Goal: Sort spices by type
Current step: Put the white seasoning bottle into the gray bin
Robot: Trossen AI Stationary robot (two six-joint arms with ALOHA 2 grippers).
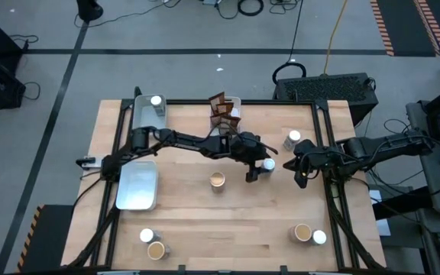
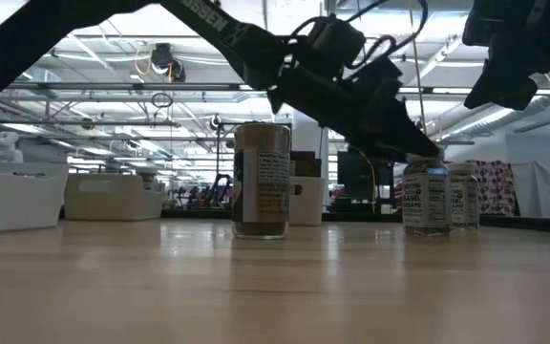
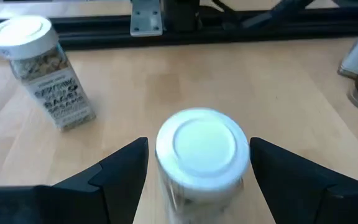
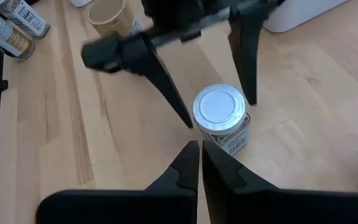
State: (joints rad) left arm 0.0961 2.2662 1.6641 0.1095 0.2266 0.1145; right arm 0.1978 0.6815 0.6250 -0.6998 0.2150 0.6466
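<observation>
White-topped jar [image 1: 269, 164] stands upright on the wooden table [image 1: 205, 229], right of centre; seen close in the left wrist view [image 3: 201, 155] and the right wrist view [image 4: 221, 118]. Left gripper [image 1: 260, 169] straddles it, fingers spread wide, one finger [image 3: 114, 177] on each side with a gap visible between pads and jar; not clamped. Right gripper [image 1: 299, 174] hovers just beside the jar on its right, fingers pressed together, holding nothing; its fingertips [image 4: 197, 155], higher than the jar, point toward its lid. A second white-topped jar [image 1: 292, 139] stands near, toward the far edge. Tan-topped jar [image 1: 217, 180] upright near the table's centre, left of the left gripper. Dark brown packets [image 1: 221, 111] sit in a small white bin at the far edge. Another white-topped jar [image 1: 156, 101] rests in a pale tray [image 1: 139, 114] at far left; a second pale tray [image 1: 137, 187] lies nearer the front left. Front left: white-topped jar [image 1: 147, 236] beside tan-topped jar [image 1: 156, 250]. Front right: tan-topped jar [image 1: 302, 232] beside white-topped jar [image 1: 319, 237].
</observation>
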